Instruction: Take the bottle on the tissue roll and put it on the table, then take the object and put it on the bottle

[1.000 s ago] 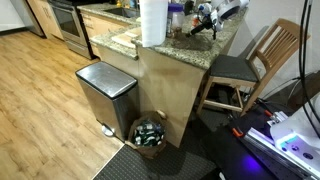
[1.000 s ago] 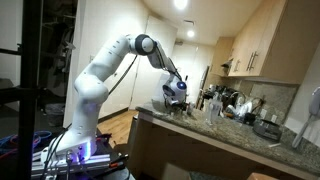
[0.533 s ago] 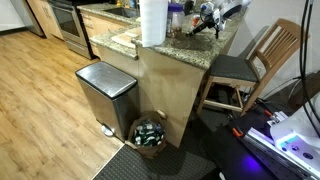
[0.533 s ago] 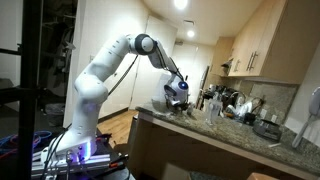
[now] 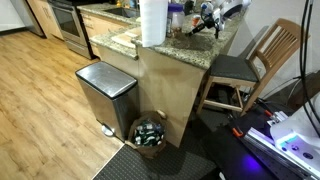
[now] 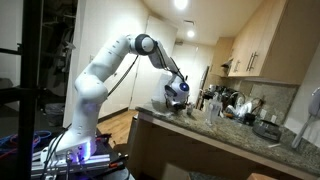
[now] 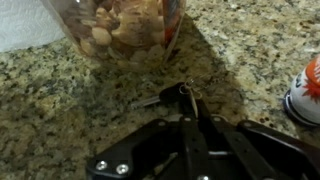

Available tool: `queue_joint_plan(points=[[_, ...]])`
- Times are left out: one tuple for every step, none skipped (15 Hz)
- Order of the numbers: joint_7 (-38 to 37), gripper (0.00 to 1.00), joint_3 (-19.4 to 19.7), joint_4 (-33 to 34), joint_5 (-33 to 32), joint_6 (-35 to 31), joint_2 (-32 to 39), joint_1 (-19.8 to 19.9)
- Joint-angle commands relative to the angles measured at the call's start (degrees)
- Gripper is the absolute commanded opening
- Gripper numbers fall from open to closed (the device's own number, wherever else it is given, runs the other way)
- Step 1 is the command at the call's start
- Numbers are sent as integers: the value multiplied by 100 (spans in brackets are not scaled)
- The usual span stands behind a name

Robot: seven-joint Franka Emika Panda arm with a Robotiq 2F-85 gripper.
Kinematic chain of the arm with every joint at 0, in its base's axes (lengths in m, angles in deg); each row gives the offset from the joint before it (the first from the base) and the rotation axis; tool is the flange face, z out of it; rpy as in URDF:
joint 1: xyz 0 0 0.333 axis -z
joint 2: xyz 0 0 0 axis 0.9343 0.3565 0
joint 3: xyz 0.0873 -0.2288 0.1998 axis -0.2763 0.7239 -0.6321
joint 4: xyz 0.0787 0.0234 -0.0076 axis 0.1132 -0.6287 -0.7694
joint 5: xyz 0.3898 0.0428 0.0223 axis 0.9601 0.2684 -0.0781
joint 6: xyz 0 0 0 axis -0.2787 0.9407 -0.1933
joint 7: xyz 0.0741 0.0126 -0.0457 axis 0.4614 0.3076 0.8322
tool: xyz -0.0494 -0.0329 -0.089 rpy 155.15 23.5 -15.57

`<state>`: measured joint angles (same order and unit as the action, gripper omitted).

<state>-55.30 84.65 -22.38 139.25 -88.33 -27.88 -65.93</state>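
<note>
Presently end effector (image 7: 187, 95) clenched, tips low over the desk (image 7: 60, 105); pinched object unclear. Bottle (image 7: 120, 25) stands on the desk beside tissue roll (image 7: 25, 25), probably as base for stacking.

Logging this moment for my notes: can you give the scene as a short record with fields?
gripper: shut, low over the counter, nothing clearly held
jar: clear, pale brown contents, standing on the counter just ahead of the gripper
tissue roll: white, upright on the counter beside the jar
counter: speckled granite
bin: steel, on the floor beside the counter base
</note>
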Motion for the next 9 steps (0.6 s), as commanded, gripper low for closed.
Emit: queue_joint_plan(points=[[82, 0, -14, -148, 90, 310, 93, -29], [14, 0, 7, -185, 60, 168, -8, -81], [60, 0, 17, -206, 94, 33, -88, -103], [11, 0, 25, -295, 76, -137, -277, -165], [81, 0, 9, -416, 130, -361, -482, -236], [145, 0, -12, -555, 179, -592, -714, -313], [107, 0, -26, -662, 146, -849, -909, -410], [133, 0, -67, -794, 211, -1196, -1167, -512], [133, 0, -106, -891, 238, -1587, -1397, -617]])
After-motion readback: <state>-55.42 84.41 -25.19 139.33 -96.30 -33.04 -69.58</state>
